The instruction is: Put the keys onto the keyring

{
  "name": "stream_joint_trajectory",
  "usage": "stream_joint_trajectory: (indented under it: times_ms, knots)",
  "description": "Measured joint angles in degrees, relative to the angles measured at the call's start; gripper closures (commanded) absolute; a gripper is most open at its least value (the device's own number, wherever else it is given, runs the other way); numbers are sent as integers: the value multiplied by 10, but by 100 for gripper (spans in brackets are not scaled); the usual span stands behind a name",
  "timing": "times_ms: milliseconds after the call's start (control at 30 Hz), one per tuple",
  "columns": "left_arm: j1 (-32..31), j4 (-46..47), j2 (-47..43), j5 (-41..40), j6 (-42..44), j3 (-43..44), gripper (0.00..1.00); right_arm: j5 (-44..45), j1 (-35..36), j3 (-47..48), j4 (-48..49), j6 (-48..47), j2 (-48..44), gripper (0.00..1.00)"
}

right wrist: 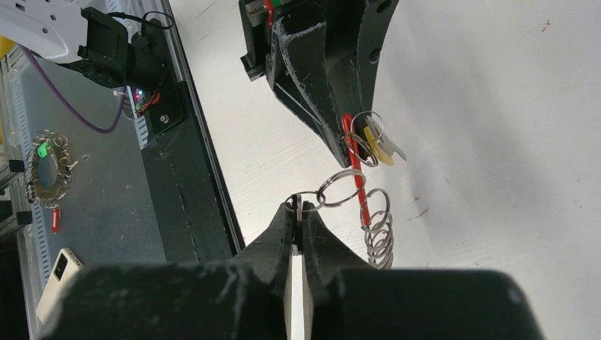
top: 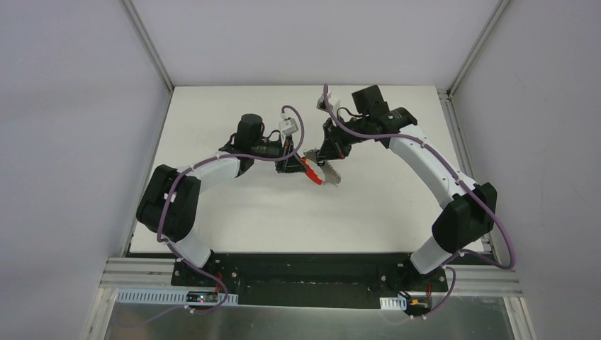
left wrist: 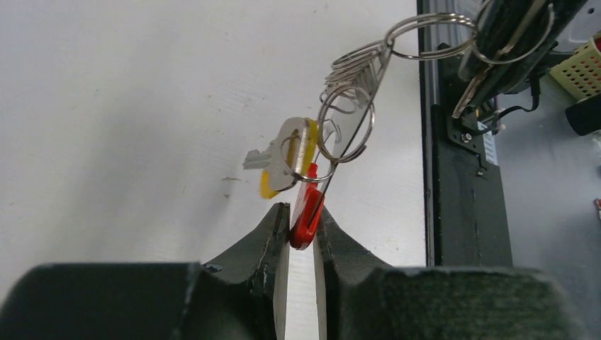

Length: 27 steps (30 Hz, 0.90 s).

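Note:
The keyring hangs above the table's middle between both grippers. My left gripper (top: 296, 166) (left wrist: 303, 212) is shut on its red band (left wrist: 306, 216), which also shows in the top view (top: 310, 172). A silver key with a yellow tag (left wrist: 287, 159) hangs from one ring beside the row of wire loops (left wrist: 349, 120) (right wrist: 379, 234). My right gripper (top: 327, 151) (right wrist: 298, 207) is shut on a thin dark flat piece. A wire ring (right wrist: 342, 188) at its tip links it toward the band. The key's blade is in view.
The black front rail (right wrist: 184, 142) and a grey shelf lie beyond the table edge. Another ring bunch (right wrist: 46, 166) and a white device (right wrist: 60, 273) lie on the shelf. A yellow basket (left wrist: 582, 67) sits past the rail. White walls enclose the table (top: 234, 212).

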Motion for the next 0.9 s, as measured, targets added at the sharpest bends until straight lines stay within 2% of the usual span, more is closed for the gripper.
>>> stream_joint_trajectory:
  times_ms: [167, 500, 667, 900]
  knots:
    - [-3, 40, 8, 25, -37, 0, 100, 3, -6, -4, 12, 0, 0, 100]
    - [2, 42, 7, 40, -61, 0, 100, 13, -14, -26, 26, 2, 0, 100]
    - [5, -74, -3, 35, -1, 13, 100, 23, -18, -36, 30, 2, 0, 100]
    - [5, -381, 0, -6, 140, 127, 100, 48, -19, -40, 32, 1, 0, 100]
